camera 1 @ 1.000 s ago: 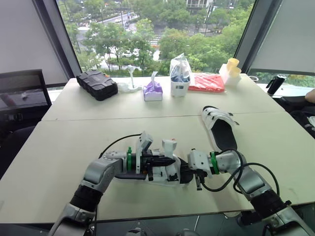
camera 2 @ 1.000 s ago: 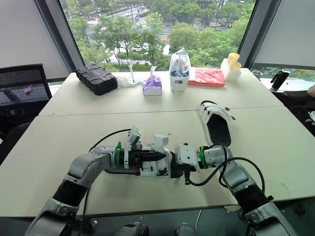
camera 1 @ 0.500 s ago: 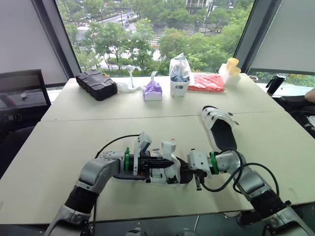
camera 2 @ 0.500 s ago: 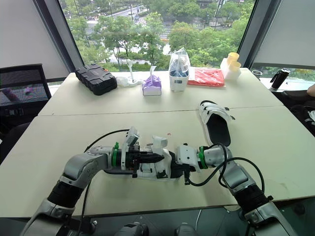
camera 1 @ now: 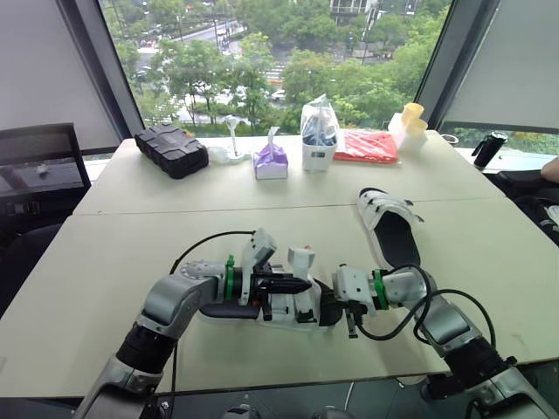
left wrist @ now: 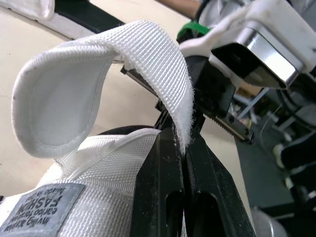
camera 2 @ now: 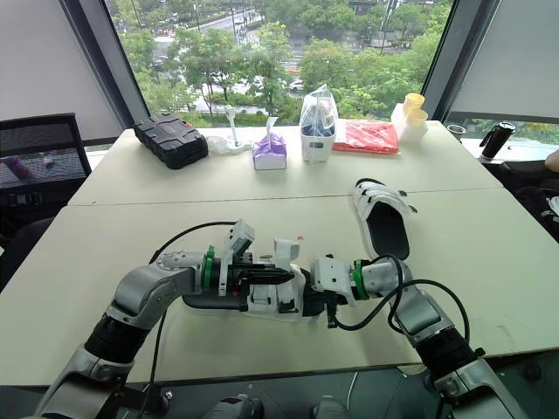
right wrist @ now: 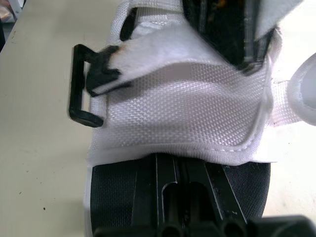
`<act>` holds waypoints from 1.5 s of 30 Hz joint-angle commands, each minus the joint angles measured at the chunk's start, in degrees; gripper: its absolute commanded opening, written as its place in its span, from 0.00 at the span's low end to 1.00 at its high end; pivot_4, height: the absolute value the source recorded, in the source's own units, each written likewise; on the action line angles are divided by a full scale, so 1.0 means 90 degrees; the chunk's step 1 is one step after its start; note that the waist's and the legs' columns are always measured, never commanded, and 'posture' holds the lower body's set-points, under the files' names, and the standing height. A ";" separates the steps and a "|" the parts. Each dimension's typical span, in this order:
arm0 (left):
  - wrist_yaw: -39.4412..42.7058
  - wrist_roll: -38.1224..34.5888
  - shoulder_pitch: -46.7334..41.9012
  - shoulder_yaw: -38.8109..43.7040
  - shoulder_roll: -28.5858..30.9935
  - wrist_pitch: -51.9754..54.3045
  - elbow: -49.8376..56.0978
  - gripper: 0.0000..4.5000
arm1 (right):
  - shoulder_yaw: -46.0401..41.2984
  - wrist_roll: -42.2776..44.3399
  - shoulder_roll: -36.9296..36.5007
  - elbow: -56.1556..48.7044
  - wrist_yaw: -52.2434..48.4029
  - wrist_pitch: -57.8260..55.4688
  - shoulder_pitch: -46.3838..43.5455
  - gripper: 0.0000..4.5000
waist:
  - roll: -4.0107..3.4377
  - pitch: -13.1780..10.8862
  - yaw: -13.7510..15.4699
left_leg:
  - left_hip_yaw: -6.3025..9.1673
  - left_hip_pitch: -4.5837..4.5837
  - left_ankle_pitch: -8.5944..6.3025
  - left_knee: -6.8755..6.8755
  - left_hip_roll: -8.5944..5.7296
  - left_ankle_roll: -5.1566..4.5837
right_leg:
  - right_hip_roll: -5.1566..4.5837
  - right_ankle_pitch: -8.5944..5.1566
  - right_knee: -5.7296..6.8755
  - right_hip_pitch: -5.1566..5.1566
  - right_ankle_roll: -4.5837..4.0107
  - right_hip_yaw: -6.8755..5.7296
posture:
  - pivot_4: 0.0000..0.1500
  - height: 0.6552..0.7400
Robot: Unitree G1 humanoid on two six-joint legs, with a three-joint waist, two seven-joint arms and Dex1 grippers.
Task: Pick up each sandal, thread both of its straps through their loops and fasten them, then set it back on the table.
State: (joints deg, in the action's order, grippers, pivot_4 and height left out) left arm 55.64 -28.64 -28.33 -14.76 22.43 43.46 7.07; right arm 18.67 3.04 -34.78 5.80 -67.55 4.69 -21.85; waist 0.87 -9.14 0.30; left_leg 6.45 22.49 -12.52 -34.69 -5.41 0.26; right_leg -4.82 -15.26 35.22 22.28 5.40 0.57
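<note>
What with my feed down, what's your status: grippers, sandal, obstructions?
Left gripper shut on strap, strap raised, unfastened. Right gripper shut on near sandal. Second sandal well apart, not in the way.

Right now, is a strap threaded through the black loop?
No, the black loop stands empty beside the sandal, bare table showing through it.

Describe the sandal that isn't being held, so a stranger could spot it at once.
On the beige table under the big window, look on the robot's right side, across the seam in the tabletop. A black-soled sandal with white fabric straps lies flat there. Unlike its twin sandal at the near edge, it lies alone, outside the robot's grasp.
</note>
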 commanded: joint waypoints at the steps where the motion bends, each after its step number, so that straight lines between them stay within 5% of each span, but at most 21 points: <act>1: -0.0038 0.0103 -0.0156 -0.0298 0.0033 0.0146 0.0387 0.01 | 0.0522 -0.0401 0.0022 0.0296 -0.0086 -0.0311 0.0390 0.00 | 0.0000 0.0000 0.0002 | 0.0000 0.0000 -0.0001 0.0001 0.0000 0.0001 | 0.0000 0.0000 0.0000 0.0000 0.0000 0.0000 | 1.00 1.00; 15: 0.0105 0.0149 -0.0801 -0.0666 0.0072 0.0548 0.0405 0.01 | 0.0543 -0.0411 0.0030 0.0248 -0.0071 -0.0344 0.0415 0.00 | 0.0001 0.0000 0.0003 | 0.0000 0.0000 -0.0003 0.0000 0.0003 0.0006 | 0.0006 -0.0001 0.0000 -0.0001 0.0002 0.0000 | 1.00 1.00; 29: 0.0283 0.0846 -0.0998 -0.0819 0.0072 -0.0475 0.0049 0.01 | 0.0548 -0.0410 0.0014 0.0205 -0.0051 -0.0350 0.0449 0.00 | 0.0001 -0.0001 0.0017 | -0.0001 0.0000 -0.0003 -0.0003 0.0005 0.0006 | 0.0007 -0.0001 0.0000 -0.0002 0.0001 0.0000 | 1.00 1.00; 45: 0.0358 0.0500 -0.0748 -0.0631 0.0259 -0.0018 0.0708 0.01 | 0.0544 -0.0409 0.0020 0.0240 -0.0067 -0.0338 0.0433 0.00 | 0.0002 -0.0001 0.0013 | -0.0001 0.0000 -0.0003 -0.0003 0.0005 0.0006 | 0.0010 0.0000 0.0000 -0.0001 0.0002 0.0000 | 1.00 1.00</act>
State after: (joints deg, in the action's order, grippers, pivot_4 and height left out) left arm 57.75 -22.99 -35.20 -20.88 24.59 43.37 10.79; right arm 18.39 3.04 -34.81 4.82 -66.72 4.11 -20.99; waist 0.88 -9.15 0.41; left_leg 6.44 22.49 -12.55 -34.71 -5.36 0.32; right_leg -4.73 -15.26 35.22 22.27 5.42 0.57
